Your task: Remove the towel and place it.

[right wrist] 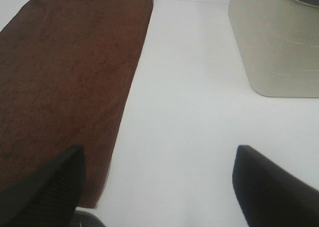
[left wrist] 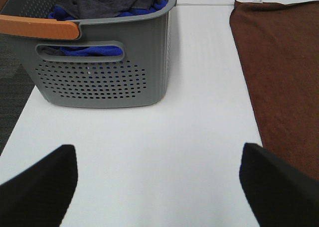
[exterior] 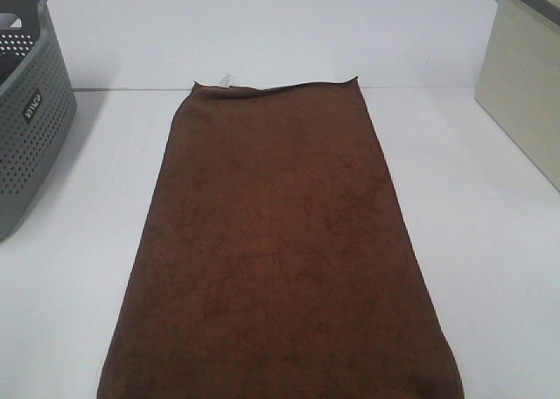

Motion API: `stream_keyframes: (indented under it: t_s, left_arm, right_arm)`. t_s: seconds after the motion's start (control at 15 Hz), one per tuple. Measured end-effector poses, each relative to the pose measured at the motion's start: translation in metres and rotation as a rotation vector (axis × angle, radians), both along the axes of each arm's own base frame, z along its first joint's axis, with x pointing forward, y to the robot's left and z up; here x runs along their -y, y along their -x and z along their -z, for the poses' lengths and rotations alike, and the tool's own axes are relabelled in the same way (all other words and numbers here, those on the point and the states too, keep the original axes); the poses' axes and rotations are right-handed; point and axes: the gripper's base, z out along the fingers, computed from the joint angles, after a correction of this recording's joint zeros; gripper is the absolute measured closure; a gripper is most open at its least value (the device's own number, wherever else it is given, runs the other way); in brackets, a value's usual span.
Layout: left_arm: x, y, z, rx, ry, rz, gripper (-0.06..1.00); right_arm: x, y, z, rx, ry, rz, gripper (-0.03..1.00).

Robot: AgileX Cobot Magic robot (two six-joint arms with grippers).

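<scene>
Brown towel [exterior: 280,259], white tag [exterior: 225,80] unreadable

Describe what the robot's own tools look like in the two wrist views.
Only the finger ends show. The left tool has two black, matte fingers, wedge-shaped and tapering toward the tip. The right tool looks the same: black fingers, one showing a fine ribbed texture on its face. No cables, markings or arm links are visible, and the high camera shows neither arm.
</scene>
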Motion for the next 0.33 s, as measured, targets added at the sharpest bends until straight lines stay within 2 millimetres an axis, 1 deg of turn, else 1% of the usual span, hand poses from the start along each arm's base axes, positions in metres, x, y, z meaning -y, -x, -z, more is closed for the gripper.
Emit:
stream_keyframes:
  t_s: [0.33]
  left_arm:
    - [0.0000, 0.0002, 0.0000, 0.001, 0.002, -0.001, 0.13]
  right_arm:
    - [0.0000, 0.0000, 0.0000, 0.000, 0.000, 0.000, 0.19]
